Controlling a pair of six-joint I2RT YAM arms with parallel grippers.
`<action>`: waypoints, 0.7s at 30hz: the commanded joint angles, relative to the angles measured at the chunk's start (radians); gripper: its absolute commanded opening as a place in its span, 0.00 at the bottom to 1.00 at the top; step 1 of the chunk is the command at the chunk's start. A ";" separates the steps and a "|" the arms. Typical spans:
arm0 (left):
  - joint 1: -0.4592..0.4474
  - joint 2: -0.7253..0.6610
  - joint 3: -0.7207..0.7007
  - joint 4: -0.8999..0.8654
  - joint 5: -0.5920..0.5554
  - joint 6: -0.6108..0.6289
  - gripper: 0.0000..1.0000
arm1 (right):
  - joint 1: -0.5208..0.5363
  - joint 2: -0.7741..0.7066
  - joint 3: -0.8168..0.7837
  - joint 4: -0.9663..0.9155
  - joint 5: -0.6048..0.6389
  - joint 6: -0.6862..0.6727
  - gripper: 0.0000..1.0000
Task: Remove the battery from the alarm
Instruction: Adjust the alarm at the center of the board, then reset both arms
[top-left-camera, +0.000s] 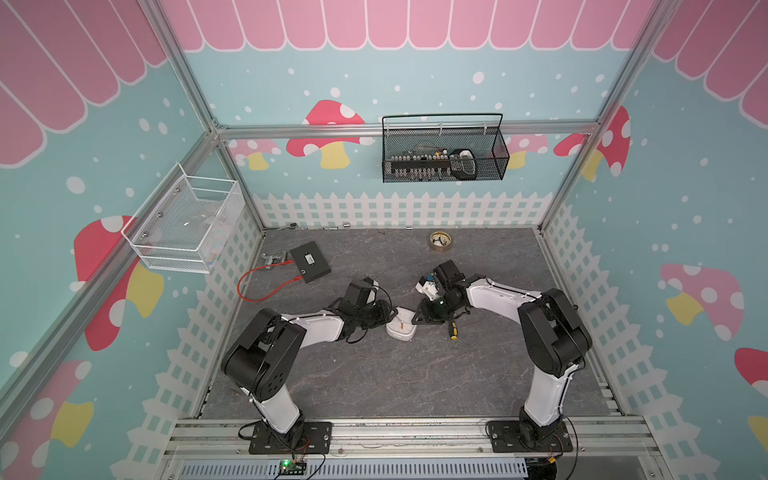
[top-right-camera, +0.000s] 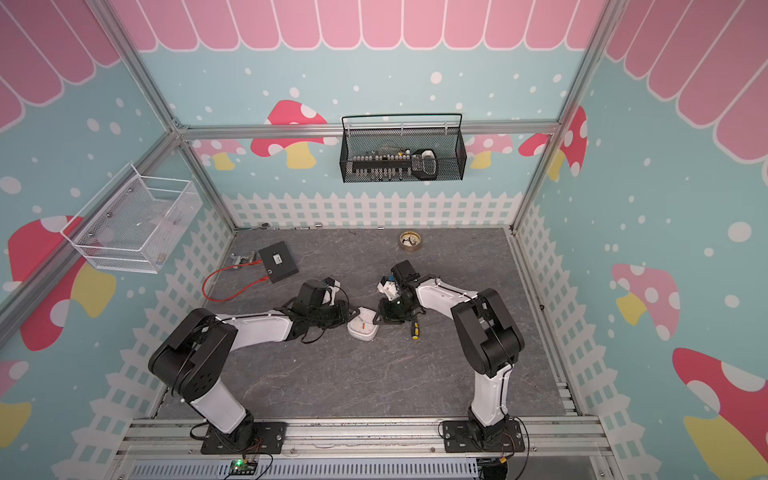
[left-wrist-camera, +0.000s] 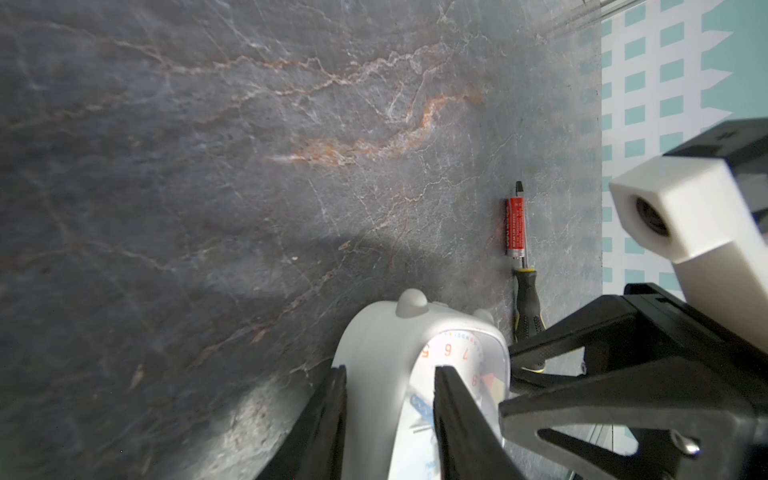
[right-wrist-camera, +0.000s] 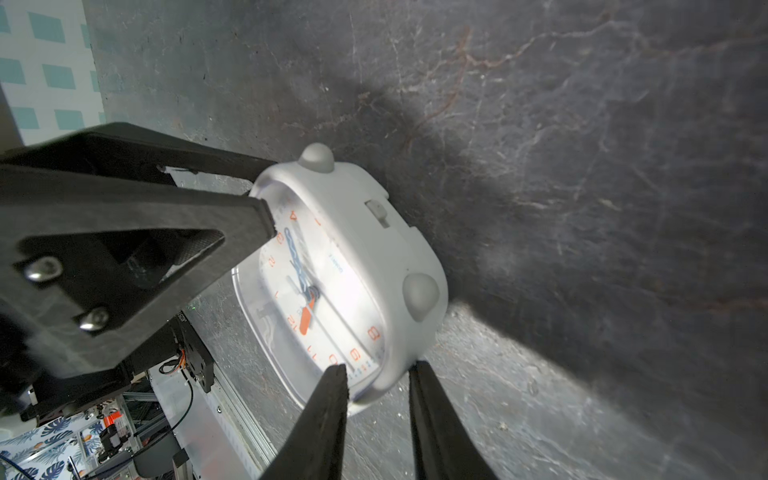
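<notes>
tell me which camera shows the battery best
The left wrist view: the battery lies in plain sight on the table, red-orange, against the screwdriver shaft, outside the alarm. Both top views show only the screwdriver's handle; the right arm seemingly covers the battery. The right wrist view misses it.

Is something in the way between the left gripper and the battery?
Yes. The alarm, clamped by the left gripper, sits between it and the battery, which lies on the table alongside the screwdriver.
</notes>
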 joint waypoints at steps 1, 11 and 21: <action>-0.010 -0.030 -0.009 -0.010 0.026 0.026 0.38 | 0.020 0.000 0.014 0.045 0.018 0.031 0.32; -0.003 -0.035 -0.016 -0.024 0.019 0.033 0.38 | 0.020 0.102 0.136 0.045 0.046 0.046 0.33; 0.004 -0.038 0.005 -0.044 0.010 0.047 0.42 | 0.019 0.037 0.125 0.044 0.105 0.065 0.40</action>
